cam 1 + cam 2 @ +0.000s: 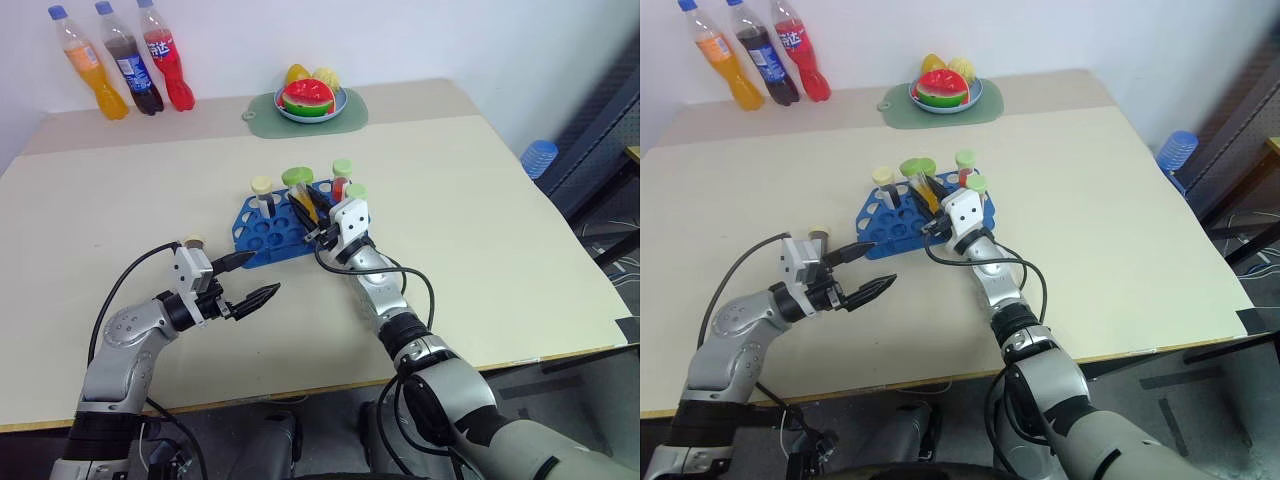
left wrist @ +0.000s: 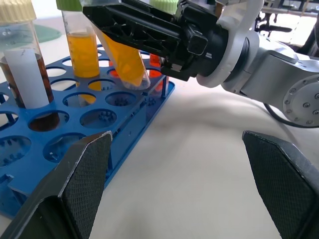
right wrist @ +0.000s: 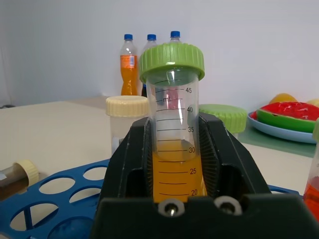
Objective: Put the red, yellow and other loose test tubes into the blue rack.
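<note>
From the left eye view, a bright blue plastic rack [image 1: 272,226] with rows of round holes sat near the centre of a pale beige counter [image 1: 480,240]. The right pincer [image 1: 305,208] reached in from five o'clock and pinched a clear plastic tube of yellow-orange liquid with a green cap [image 1: 298,190], tilted over the rack. At seven o'clock of the rack the left pincer [image 1: 249,278] hovered with its black fingers spread wide and nothing between them. Three tall soda bottles [image 1: 125,60] stood at eleven o'clock on the counter, and a plate of fruit [image 1: 311,100] on a green mat at twelve.

The right eye view gave the same layout, with a pale-capped tube of dark liquid [image 1: 885,186] upright in the rack's far row and a red tube with a green cap [image 1: 964,170] toward the rack's one o'clock corner.

In the left wrist view the yellow-orange tube leaned with its tip at the rim of a hole near the rack's edge; a second orange-filled tube [image 2: 82,47] stood upright beside it.

In the right wrist view the black fingers [image 3: 128,159] flanked the tube's lower half, the graduated wall between them.

To finish well, it would likely pay to bring the tube upright so its tip centres in the hole, lower it until it seats, then ease the grip apart slowly so it does not tip against its neighbours.
</note>
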Robot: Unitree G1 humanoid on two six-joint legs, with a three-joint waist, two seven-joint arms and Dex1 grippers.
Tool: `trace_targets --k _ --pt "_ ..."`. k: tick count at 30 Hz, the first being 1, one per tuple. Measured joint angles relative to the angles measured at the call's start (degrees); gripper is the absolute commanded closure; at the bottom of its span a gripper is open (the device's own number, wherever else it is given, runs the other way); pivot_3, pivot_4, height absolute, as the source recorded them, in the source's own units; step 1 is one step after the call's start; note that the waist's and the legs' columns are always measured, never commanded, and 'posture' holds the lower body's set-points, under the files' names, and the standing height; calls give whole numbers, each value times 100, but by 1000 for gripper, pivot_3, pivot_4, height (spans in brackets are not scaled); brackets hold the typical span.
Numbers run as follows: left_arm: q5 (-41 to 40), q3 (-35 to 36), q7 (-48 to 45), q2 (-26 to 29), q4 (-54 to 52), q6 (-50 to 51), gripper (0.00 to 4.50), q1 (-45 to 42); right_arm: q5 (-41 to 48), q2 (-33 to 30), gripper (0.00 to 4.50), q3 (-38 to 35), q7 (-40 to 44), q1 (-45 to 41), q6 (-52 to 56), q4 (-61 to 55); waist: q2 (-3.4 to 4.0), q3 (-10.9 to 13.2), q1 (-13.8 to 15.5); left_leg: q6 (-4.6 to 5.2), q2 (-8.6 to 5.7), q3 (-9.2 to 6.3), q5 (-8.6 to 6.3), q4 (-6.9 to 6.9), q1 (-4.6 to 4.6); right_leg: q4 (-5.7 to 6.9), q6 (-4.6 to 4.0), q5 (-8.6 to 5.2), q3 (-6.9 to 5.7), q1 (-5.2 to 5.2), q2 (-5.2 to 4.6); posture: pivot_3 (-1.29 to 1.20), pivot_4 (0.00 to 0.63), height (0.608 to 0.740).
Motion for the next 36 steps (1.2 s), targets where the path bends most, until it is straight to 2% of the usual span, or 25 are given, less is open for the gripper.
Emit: trace_targets --k 3,5,9,12,15,20,31,32,33,36 --pt "-45 13 71 -29 -6 51 139 -2 59 -62 728 -16 192 234 4 0 3 2 -7 0 0 0 0 -3 -3 0 0 0 0 -5 0 0 150 740" --pt "-142 43 155 -69 -16 142 139 -16 -11 -134 78 8 164 339 -60 -59 5 3 -8 0 0 0 0 -4 -3 1 0 0 0 -8 0 0 150 740" --pt "-344 110 307 -149 -71 325 139 -64 -60 -378 78 37 279 637 -41 -747 4 3 3 0 0 0 0 0 -5 1 0 0 1 -6 -1 0 150 740" --pt "-385 143 346 -149 -70 358 139 -136 -28 -593 78 62 407 915 411 -1444 4 3 12 0 0 0 0 0 -5 1 0 0 1 -6 0 0 150 740" --pt "-391 145 350 -150 -74 364 139 -188 84 -795 78 162 579 1247 1465 -2399 4 3 10 0 0 0 0 1 -5 1 0 0 1 -7 -1 0 150 740" --pt "-368 16 293 -156 -72 362 139 -222 238 -1059 78 253 749 1266 3000 -3416 4 3 15 1 0 1 -1 0 -6 1 0 0 1 -7 0 0 150 740" --pt "-365 -37 368 -236 -190 361 139 -134 253 -1245 78 384 980 531 4431 -3495 4 3 15 0 0 2 -1 0 -9 -3 0 0 1 -8 -2 0 150 740" --pt "-365 -37 385 -237 -224 361 139 -96 250 -1246 607 384 980 468 4509 -3470 4 3 15 0 0 2 -1 -1 -9 -3 0 0 1 -8 -2 0 150 740" --pt "-365 -37 403 -240 -251 361 139 -51 248 -1248 820 384 980 415 4563 -3449 4 3 15 0 0 2 -1 -1 -9 -3 0 0 1 -8 -2 0 150 740" --pt "-363 -37 458 -250 -298 362 139 13 241 -1256 2208 385 1008 299 4630 -3382 4 3 17 1 0 2 -1 -1 -9 -4 0 0 1 -8 -2 0 150 740"
